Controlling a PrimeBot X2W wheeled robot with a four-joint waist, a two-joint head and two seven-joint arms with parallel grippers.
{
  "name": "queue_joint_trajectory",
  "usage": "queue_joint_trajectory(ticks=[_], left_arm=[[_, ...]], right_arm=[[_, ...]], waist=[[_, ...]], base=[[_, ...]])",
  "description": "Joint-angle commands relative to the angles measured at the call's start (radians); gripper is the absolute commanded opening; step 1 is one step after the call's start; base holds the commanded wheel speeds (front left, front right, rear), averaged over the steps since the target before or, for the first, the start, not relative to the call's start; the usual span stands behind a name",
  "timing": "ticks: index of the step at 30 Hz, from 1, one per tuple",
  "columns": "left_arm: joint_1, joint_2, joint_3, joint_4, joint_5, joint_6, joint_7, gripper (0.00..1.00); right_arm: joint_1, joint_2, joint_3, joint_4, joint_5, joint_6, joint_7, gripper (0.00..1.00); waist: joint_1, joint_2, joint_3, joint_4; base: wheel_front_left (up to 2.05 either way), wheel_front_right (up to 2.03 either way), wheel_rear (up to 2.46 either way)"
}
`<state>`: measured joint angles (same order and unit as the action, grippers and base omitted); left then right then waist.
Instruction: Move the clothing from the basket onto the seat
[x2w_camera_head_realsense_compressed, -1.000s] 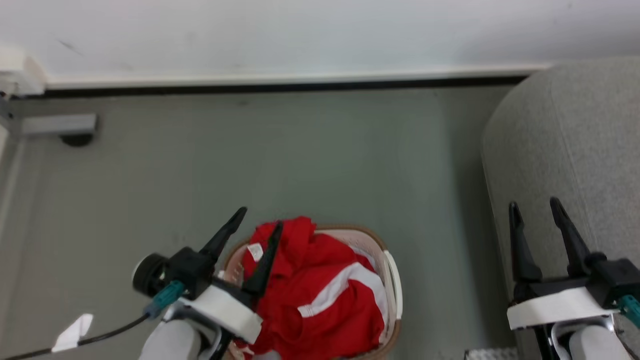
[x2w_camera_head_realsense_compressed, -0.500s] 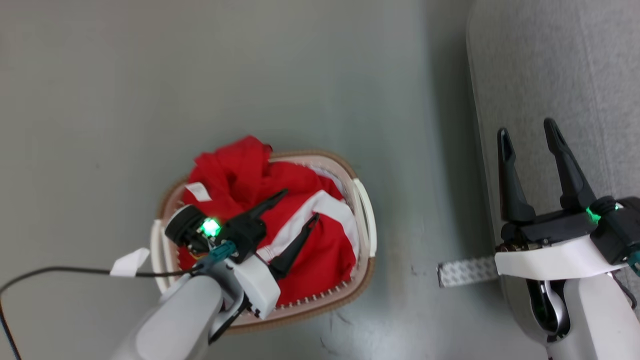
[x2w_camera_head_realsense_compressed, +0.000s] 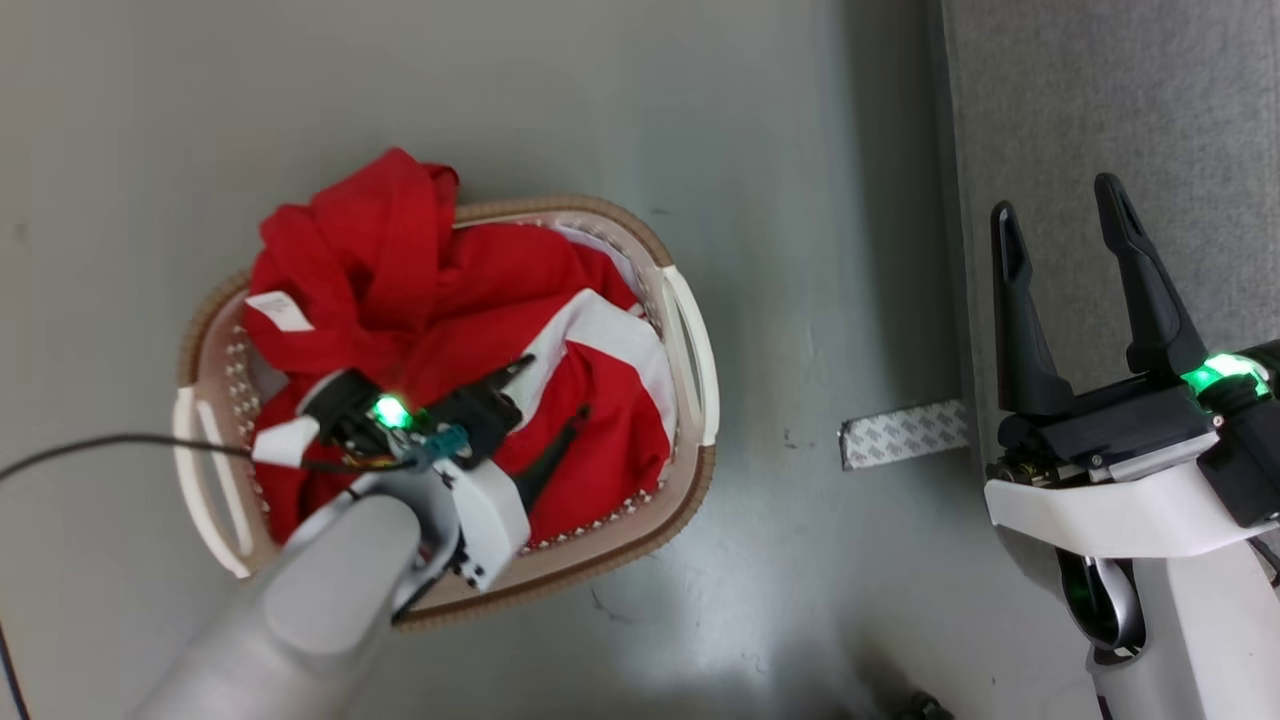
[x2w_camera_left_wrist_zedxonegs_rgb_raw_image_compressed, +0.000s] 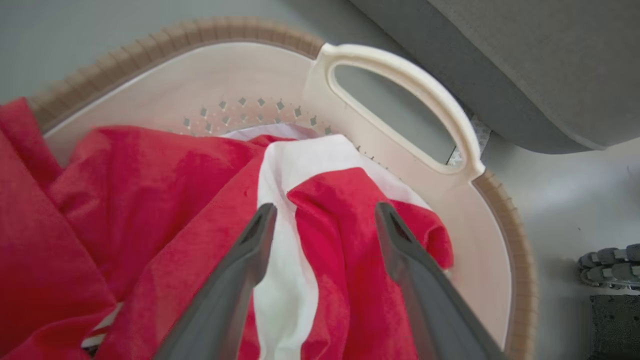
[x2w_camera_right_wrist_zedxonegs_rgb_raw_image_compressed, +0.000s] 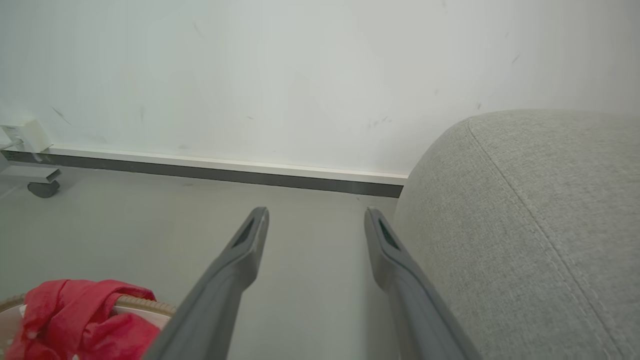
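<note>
The clothing (x2w_camera_head_realsense_compressed: 420, 300), bright red with a broad white stripe, is heaped inside the basket (x2w_camera_head_realsense_compressed: 690, 350), and one bunched red fold is draped over the brown rim on the side farthest from the robot. A small white label (x2w_camera_head_realsense_compressed: 280, 310) is seen on the fabric near the basket's left end. The left gripper (x2w_camera_head_realsense_compressed: 552, 388) is lowered over the heap inside the basket, its two dark fingers spread wide. In the left wrist view a red fold and part of the white stripe are framed between the fingertips, unpinched; whether the tips touch the fabric cannot be told. A green light is lit on this wrist, and a thin black cable (x2w_camera_head_realsense_compressed: 100, 445) is trailed from it to the left. The basket is set on the grey floor (x2w_camera_head_realsense_compressed: 600, 100), to the left of the seat (x2w_camera_head_realsense_compressed: 1100, 90) and apart from it, with bare floor between. A pale patterned strip (x2w_camera_head_realsense_compressed: 903, 434) is laid on the floor at the seat's foot. The right gripper (x2w_camera_head_realsense_compressed: 1058, 200) is held up over the seat's near edge, well apart from the basket, with its fingers parted and empty. In the right wrist view the floor, a dark-and-white skirting board (x2w_camera_right_wrist_zedxonegs_rgb_raw_image_compressed: 200, 167) and a pale wall (x2w_camera_right_wrist_zedxonegs_rgb_raw_image_compressed: 300, 75) are seen beyond its fingers.
</note>
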<state>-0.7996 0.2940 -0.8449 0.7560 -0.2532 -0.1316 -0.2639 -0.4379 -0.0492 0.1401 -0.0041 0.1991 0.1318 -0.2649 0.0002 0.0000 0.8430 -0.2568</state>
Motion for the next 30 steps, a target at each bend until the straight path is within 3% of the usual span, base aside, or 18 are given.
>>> queue_joint_trajectory(ticks=[1, 7, 14, 15, 16, 23, 30], left_arm=[[-0.020, 0.005, 0.001, 0.015, 0.003, 0.002, -0.001, 1.00], [-0.100, -0.020, 0.012, 0.154, 0.030, 0.025, -0.001, 1.00], [-0.129, -0.051, 0.005, 0.240, 0.024, 0.012, -0.001, 0.99], [-0.130, -0.054, 0.004, 0.245, 0.024, 0.011, -0.001, 0.47], [-0.130, -0.056, 0.004, 0.248, 0.024, 0.011, -0.001, 0.02], [-0.084, -0.089, 0.004, 0.210, 0.000, 0.003, -0.001, 0.00], [-0.003, -0.098, 0.018, 0.097, -0.056, 0.002, -0.001, 0.00]], right_arm=[[0.001, -0.002, 0.001, -0.010, 0.010, -0.002, 0.001, 1.00], [0.041, -0.002, -0.012, -0.060, 0.007, -0.002, 0.001, 1.00], [0.105, -0.002, -0.027, -0.092, -0.011, -0.002, 0.001, 1.00], [0.113, -0.002, -0.028, -0.096, -0.010, -0.002, 0.001, 1.00], [0.120, -0.002, -0.028, -0.099, -0.008, -0.002, 0.001, 1.00], [0.147, -0.002, -0.055, -0.088, -0.012, -0.002, 0.001, 1.00], [0.140, -0.003, -0.065, -0.033, -0.019, -0.002, 0.001, 1.00]], waist=[[-0.0002, 0.0000, 0.026, -0.013], [-0.0002, 0.0000, 0.074, -0.019], [-0.0002, 0.0000, 0.085, 0.022], [-0.0002, 0.0000, 0.084, 0.025], [-0.0002, 0.0000, 0.082, 0.026], [-0.0002, 0.0000, 0.024, 0.064], [-0.0002, 0.0000, -0.105, 0.116]], base=[[0.00, 0.00, 0.00], [0.03, 0.03, 0.03], [0.12, 0.12, 0.12], [0.02, 0.02, 0.02], [0.00, 0.00, 0.00], [0.00, 0.00, 0.00], [0.00, 0.00, 0.00]])
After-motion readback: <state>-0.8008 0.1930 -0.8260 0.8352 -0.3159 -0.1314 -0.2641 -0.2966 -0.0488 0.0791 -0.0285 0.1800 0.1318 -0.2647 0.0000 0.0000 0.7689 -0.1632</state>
